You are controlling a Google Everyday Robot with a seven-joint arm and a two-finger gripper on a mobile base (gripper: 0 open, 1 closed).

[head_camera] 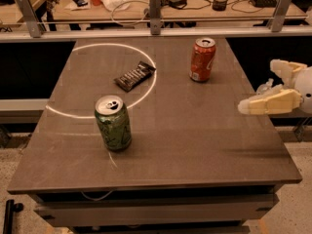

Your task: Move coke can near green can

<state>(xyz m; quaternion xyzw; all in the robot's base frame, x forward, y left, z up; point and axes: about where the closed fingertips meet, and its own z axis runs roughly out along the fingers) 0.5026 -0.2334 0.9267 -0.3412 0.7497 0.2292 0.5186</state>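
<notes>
The coke can (202, 59) stands upright at the far right of the dark table (195, 145). The green can (113, 123) stands upright at the near left, just outside a white circle marked on the table. My gripper (258, 87) comes in from the right edge of the view, over the table's right side. It is to the right of the coke can, nearer to me, and apart from it. Its two cream fingers (270, 103) point left, spread open, with nothing between them.
A dark snack-bar wrapper (135, 75) lies inside the white circle (97, 48), between the two cans. A metal rail (156, 21) runs behind the table, with a cluttered desk beyond it.
</notes>
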